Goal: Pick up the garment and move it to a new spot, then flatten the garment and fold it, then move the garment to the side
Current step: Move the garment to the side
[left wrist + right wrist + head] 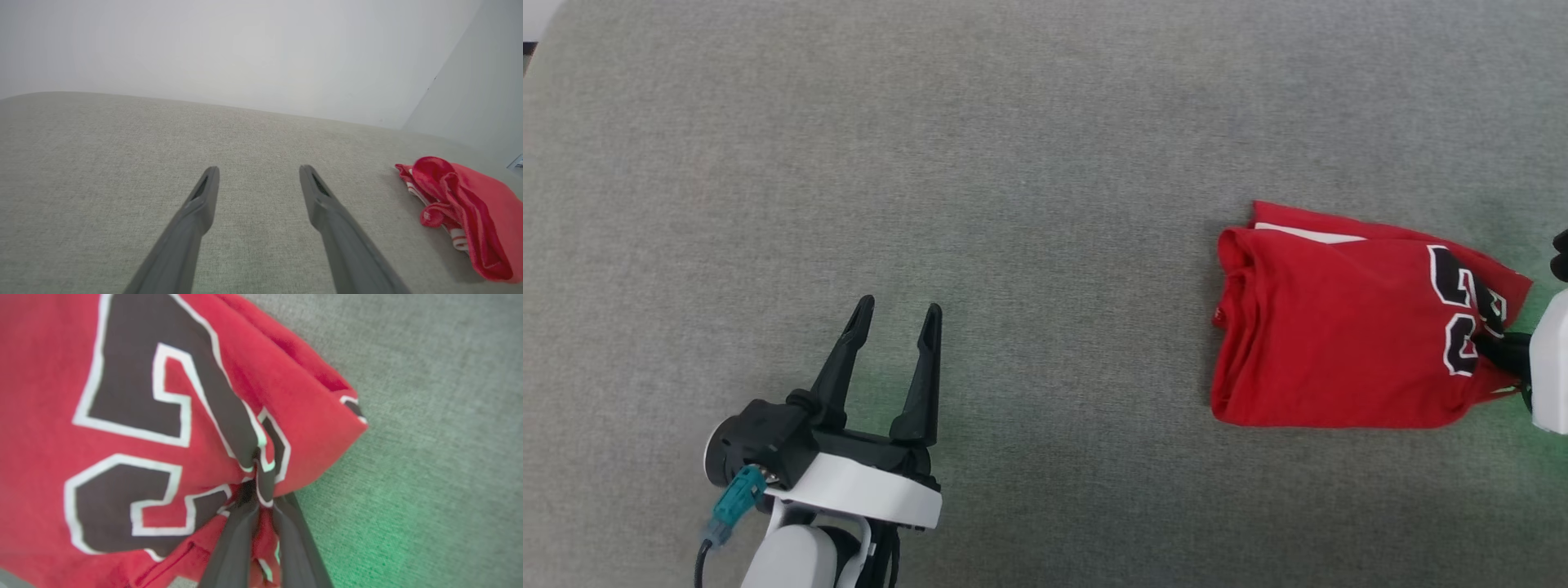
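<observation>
The right gripper point(258, 490) has its jaws pinched nearly together on a small bunch of the shirt point(1323, 343), right at the printed black-and-white number by its right edge. The shirt lies folded in a compact bundle on the grey cloth surface point(1013, 163), far to the robot's right. The left gripper point(900, 309) stands wide open and empty, well apart from it. So little cloth is gripped that a pull could slip it free or drag the folds open. One shirt, two grippers.
</observation>
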`<state>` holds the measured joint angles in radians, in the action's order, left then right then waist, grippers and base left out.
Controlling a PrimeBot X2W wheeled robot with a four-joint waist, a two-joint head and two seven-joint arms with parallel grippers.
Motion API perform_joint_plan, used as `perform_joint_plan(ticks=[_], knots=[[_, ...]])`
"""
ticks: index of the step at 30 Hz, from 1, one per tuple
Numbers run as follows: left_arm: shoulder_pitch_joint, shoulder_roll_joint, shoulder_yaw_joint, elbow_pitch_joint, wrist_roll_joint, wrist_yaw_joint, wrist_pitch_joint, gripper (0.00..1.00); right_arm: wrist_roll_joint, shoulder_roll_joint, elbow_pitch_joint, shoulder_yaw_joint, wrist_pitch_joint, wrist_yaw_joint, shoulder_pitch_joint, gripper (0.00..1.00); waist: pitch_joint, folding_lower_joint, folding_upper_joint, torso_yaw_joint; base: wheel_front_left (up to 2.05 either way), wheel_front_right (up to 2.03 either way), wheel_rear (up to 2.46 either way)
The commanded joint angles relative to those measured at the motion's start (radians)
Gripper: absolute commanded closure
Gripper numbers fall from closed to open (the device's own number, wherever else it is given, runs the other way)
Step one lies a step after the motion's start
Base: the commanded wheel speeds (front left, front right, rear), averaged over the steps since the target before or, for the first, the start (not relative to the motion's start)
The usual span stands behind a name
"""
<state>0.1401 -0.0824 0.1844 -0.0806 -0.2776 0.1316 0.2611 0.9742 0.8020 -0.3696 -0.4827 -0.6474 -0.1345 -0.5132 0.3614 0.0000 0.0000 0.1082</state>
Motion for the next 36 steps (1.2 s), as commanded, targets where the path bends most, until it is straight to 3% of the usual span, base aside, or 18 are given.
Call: perform_joint_plan(ticks=[1, 9, 19, 27, 36], knots=[[0.019, -0.005, 0.002, -0.001, 0.014, -0.002, 0.005, 0.0, 0.001, -0.027, -0.037, -0.033, 0.004, 0.007, 0.035, 1.0, -0.003, 0.0, 0.0, -0.01, 0.0, 0.0, 0.0], [0.075, -0.028, 0.032, 0.018, 0.022, -0.002, 0.005, 0.0, 0.049, 0.058, -0.018, 0.063, 0.117, 0.007, -0.001, 1.0, 0.022, 0.0, 0.0, -0.116, 0.0, 0.0, 0.0], [0.302, -0.071, 0.145, 0.004, 0.028, -0.002, 0.005, 0.0, 0.049, 0.156, -0.077, 0.147, 0.223, 0.004, -0.022, 1.0, 0.119, 0.0, 0.0, -0.249, 0.0, 0.0, 0.0], [0.549, -0.103, 0.197, -0.026, 0.033, -0.002, 0.005, 0.0, 0.006, 0.148, -0.267, 0.212, 0.4, 0.004, -0.168, 1.0, 0.234, 0.0, 0.0, -0.325, 0.0, 0.0, 0.0], [0.74, -0.133, 0.261, -0.052, 0.035, -0.002, 0.005, 0.0, -0.107, 0.112, -0.562, 0.217, 0.586, 0.004, -0.415, 1.0, 0.339, 0.0, 0.0, -0.344, 0.0, 0.0, 0.0]])
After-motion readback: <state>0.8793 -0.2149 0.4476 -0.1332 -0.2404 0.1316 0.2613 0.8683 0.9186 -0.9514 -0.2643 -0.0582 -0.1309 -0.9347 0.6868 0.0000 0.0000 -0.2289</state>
